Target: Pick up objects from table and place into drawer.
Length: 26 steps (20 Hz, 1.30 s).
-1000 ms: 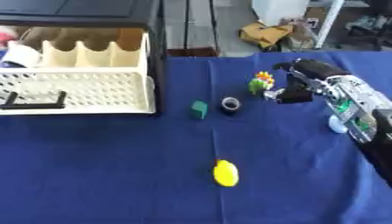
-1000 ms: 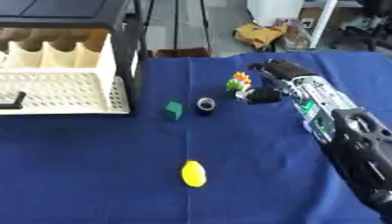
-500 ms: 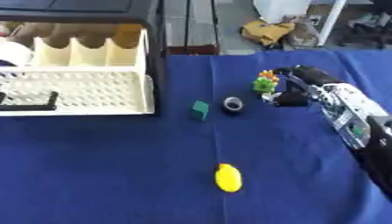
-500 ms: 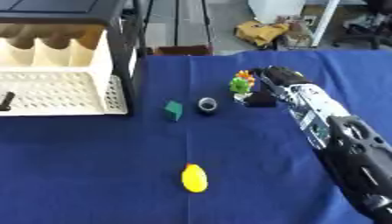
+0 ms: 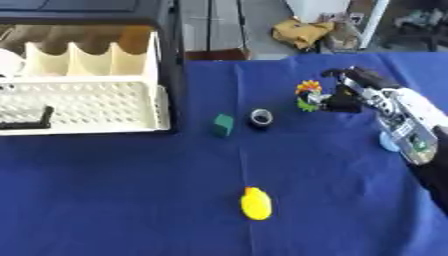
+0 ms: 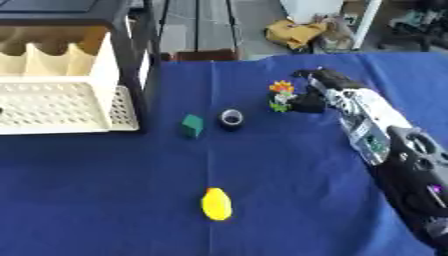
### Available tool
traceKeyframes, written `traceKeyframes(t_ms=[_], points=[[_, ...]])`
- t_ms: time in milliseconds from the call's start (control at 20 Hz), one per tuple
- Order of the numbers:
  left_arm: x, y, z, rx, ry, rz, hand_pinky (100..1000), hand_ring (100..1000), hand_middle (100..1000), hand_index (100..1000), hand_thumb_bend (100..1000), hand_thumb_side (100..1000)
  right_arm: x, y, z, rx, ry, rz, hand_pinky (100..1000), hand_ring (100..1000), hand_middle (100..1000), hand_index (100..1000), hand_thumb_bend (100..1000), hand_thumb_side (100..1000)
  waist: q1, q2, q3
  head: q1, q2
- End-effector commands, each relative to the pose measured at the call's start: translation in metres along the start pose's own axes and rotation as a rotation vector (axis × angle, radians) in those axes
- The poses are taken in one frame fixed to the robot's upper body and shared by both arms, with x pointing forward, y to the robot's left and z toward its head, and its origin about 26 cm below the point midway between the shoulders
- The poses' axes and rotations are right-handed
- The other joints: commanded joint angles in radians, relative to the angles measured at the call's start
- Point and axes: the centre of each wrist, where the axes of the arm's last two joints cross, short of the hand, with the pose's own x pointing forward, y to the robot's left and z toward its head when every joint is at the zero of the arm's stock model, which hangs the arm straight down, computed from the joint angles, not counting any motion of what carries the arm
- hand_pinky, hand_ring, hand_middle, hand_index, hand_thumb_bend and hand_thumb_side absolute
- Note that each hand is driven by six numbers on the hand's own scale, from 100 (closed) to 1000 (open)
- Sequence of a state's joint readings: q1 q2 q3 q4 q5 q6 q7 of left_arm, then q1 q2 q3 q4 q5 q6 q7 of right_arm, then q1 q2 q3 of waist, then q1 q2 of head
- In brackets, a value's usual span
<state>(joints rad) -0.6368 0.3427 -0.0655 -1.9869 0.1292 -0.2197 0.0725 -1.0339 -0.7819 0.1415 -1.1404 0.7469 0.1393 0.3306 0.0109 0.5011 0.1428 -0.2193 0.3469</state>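
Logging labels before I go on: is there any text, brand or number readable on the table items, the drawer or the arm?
None can be read. The right hand's forearm carries a small green patch, too blurred to tell. The yellow object, green cube and white drawer show no lettering.

This looks like a robot lab or test room, not a home. A table [image 5: 105,200] covered in plain dark blue cloth holds a few small test pieces well apart from each other: a yellow lump [image 5: 255,203], a green block [image 5: 223,124], a dark ring [image 5: 261,117]. A cream plastic drawer [image 5: 83,105] stands pulled out of a black frame [image 5: 171,45]. Beyond the table lies a bare grey floor [image 6: 249,22] with crumpled brown packing paper [image 6: 293,31] and a white stand [image 5: 372,22].
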Motion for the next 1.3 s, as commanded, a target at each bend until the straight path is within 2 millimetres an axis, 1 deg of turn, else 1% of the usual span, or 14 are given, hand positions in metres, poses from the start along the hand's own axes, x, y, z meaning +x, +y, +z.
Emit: traceKeyframes(t_ms=[50,200,300,350,400,450,550,650,750,900,1050,1300], points=[[0.004,0.002,-0.002,-0.016,-0.011,-0.016,522,728,732,856,124,1000,0.001,-0.038,0.01,-0.088,-0.034,0.009,536,767,322,951,448,923,0.001,-0.04,-0.007,0.007,0.009],[0.004,0.001,-0.002,-0.025,-0.007,-0.015,521,728,732,856,123,1000,0.009,-0.047,0.014,-0.11,-0.074,0.005,539,768,322,953,455,920,0.001,-0.045,-0.015,0.006,0.01],[0.004,0.0,-0.002,-0.033,-0.008,-0.013,520,728,732,856,122,1000,0.011,-0.049,0.016,-0.111,-0.091,0.011,540,769,322,961,468,889,-0.001,-0.043,-0.013,0.002,0.004],[0.004,-0.001,-0.003,-0.037,-0.008,-0.012,520,727,733,857,122,1000,0.011,-0.049,0.017,-0.105,-0.099,0.016,546,773,329,979,486,843,-0.003,-0.042,-0.012,-0.001,0.0],[0.004,-0.001,-0.003,-0.041,-0.008,-0.011,520,727,733,857,121,1000,0.01,-0.047,0.017,-0.09,-0.11,0.022,548,775,332,988,495,825,-0.004,-0.04,-0.01,-0.004,-0.005],[0.004,-0.001,-0.003,-0.043,-0.007,-0.011,519,727,733,858,120,1000,0.009,-0.046,0.018,-0.072,-0.12,0.026,553,779,335,999,497,772,-0.005,-0.037,-0.008,-0.005,-0.009],[0.005,-0.002,-0.004,-0.05,-0.009,-0.013,518,727,733,858,120,1000,0.007,-0.046,0.019,-0.044,-0.146,0.029,558,783,336,1000,493,726,-0.008,-0.03,-0.006,-0.005,-0.018],[0.005,-0.002,-0.005,-0.058,-0.014,-0.015,517,726,732,858,118,1000,0.006,-0.047,0.022,-0.028,-0.178,0.027,563,787,337,1000,492,705,-0.011,-0.022,-0.004,-0.007,-0.027],[0.006,-0.002,-0.006,-0.066,-0.021,-0.018,517,726,732,858,116,1000,0.002,-0.049,0.025,-0.014,-0.208,0.021,568,793,335,998,489,693,-0.015,-0.012,0.001,-0.015,-0.04],[0.006,-0.002,-0.006,-0.072,-0.026,-0.026,516,725,732,858,113,1000,-0.01,-0.054,0.032,-0.001,-0.236,0.012,569,794,333,1000,489,689,-0.018,-0.001,0.009,-0.024,-0.056],[0.005,-0.002,-0.005,-0.075,-0.025,-0.035,514,725,731,857,110,1000,-0.025,-0.059,0.037,-0.002,-0.251,0.001,569,795,329,994,478,691,-0.018,0.008,0.013,-0.028,-0.066],[0.006,-0.003,-0.007,-0.087,-0.04,-0.04,513,725,732,857,106,1000,-0.04,-0.064,0.042,-0.01,-0.289,-0.001,570,796,322,992,462,697,-0.018,0.025,0.021,-0.043,-0.087]])
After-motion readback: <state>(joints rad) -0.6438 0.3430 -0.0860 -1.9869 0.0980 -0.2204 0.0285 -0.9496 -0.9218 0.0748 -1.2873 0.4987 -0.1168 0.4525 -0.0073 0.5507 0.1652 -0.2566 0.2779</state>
